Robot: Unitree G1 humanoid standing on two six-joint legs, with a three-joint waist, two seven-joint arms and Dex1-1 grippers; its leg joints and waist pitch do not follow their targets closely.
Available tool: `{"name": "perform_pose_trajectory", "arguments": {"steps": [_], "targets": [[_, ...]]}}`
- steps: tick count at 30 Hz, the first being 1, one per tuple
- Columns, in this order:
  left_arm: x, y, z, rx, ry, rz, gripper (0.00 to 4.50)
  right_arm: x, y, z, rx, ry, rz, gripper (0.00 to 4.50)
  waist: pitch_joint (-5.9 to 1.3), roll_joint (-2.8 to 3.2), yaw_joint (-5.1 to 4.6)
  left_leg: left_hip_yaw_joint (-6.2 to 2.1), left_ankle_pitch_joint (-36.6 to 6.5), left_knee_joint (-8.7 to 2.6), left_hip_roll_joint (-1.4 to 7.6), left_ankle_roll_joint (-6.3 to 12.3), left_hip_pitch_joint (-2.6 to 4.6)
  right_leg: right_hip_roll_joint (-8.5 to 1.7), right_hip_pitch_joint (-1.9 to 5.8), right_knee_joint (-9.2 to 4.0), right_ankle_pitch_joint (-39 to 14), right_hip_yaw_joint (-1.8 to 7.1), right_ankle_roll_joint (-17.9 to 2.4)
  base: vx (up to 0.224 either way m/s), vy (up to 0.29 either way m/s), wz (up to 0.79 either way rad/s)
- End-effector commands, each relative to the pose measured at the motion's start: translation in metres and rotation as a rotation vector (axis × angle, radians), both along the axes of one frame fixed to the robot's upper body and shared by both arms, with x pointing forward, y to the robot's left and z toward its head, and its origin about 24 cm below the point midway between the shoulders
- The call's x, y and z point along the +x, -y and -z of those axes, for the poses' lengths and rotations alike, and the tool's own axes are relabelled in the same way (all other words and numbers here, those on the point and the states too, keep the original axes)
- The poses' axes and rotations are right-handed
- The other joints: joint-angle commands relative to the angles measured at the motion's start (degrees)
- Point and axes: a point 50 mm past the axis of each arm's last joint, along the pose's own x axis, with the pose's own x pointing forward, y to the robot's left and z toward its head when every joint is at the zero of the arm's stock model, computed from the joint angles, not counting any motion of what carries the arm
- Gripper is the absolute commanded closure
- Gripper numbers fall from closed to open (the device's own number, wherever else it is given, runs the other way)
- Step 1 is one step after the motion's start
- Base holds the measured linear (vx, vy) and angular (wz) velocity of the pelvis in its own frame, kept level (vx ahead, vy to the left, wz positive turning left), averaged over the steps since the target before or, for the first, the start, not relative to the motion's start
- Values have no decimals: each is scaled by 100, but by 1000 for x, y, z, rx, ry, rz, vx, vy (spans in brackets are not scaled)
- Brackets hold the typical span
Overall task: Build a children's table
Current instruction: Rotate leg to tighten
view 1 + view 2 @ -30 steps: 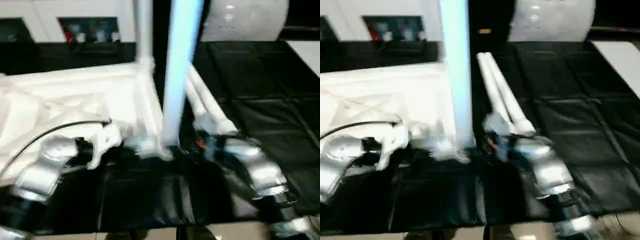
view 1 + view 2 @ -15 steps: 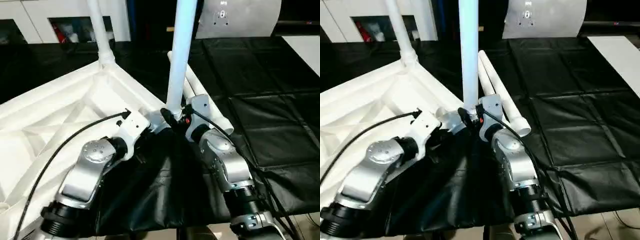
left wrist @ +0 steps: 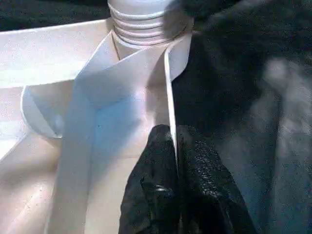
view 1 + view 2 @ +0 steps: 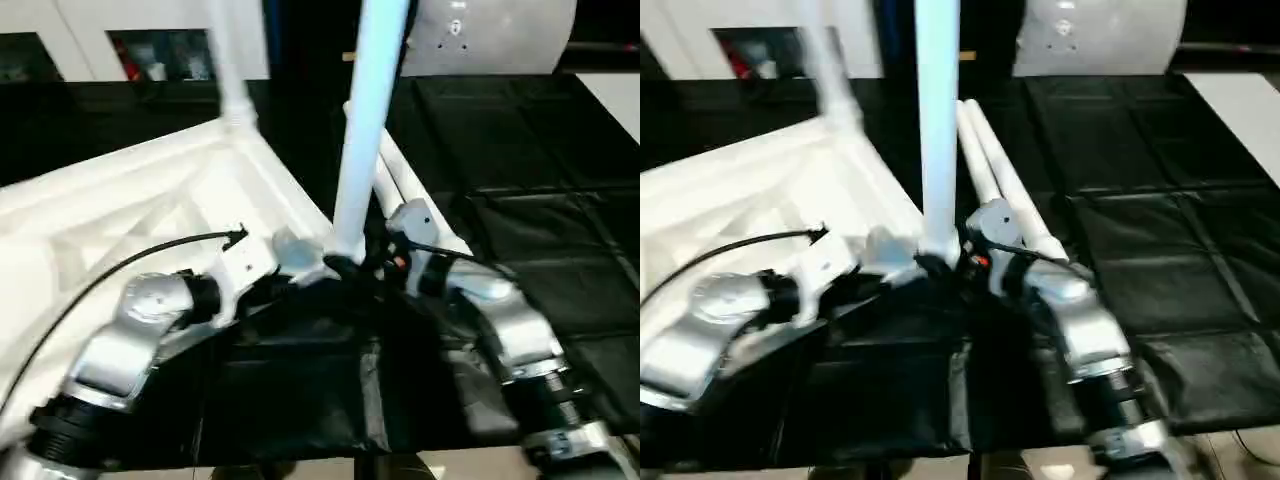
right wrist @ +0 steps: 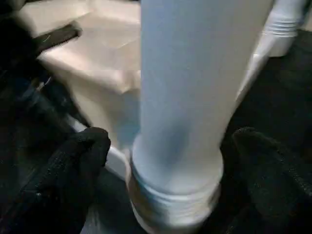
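- Table top (image 4: 130, 215) lies upside down on the black-covered counter (image 4: 540, 150), ribbed underside up, toward the robot's left.
- Two legs stand upright in corner sockets: the near leg (image 4: 365, 130) at the corner between the arms, and a far leg (image 4: 232, 70) at the back corner.
- Two spare legs (image 4: 1005, 185) lie side by side on the counter, just behind the near corner; by my reading about half the legs are fitted and these two are left.
- Left gripper (image 3: 174, 170) has its jaws pressed together on the thin rim of the top, just beside the near socket.
- Right gripper (image 5: 170, 161) has its jaws spread wide, one on each side of the near leg's base, apparently not clamping it.
- No brand, label or readable writing shows.
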Motion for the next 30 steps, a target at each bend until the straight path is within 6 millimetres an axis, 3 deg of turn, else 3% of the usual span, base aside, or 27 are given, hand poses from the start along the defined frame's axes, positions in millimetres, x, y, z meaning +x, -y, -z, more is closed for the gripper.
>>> {"name": "perform_pose_trajectory", "arguments": {"steps": [1,4,6,9,11,19,30], "targets": [[-3,0,4,54,-30,118,450,-3,0,-3,-34,4,-115,9,-426,85,-11,-153,-409,-359,415,652,124,-464,314,-318,72,274,-1713,0,0,0],[-4,-5,3,43,-55,185,450,-2,1,-3,-44,-8,-172,9,-444,81,12,-150,-431,-359,425,590,125,-485,324,-299,82,279,-1766,0,0,0],[-5,-6,3,42,-66,206,450,-2,2,-4,-46,-16,-191,43,-453,76,20,-145,-379,-355,424,581,124,-475,327,-284,165,277,-1811,0,0,0],[-5,-8,3,53,-83,261,450,-2,3,-5,-35,-42,-240,56,-470,76,52,-135,-317,-339,427,611,124,-472,331,-264,252,271,-1847,0,0,0],[-4,-10,3,70,-90,266,450,-1,4,-5,-34,-42,-241,83,-488,95,66,-140,-288,-331,435,609,121,-481,333,-249,294,267,-1878,0,0,0],[-3,-12,5,72,-85,270,450,-1,5,-1,-31,-64,-271,160,-503,71,75,-140,-302,-318,429,575,100,-484,352,-244,234,264,-1886,0,0,0],[-4,-14,8,69,-91,260,450,-4,0,4,-16,-81,-298,217,-505,59,69,-140,-276,-308,423,592,95,-482,351,-240,182,265,-1872,0,0,0]]}}
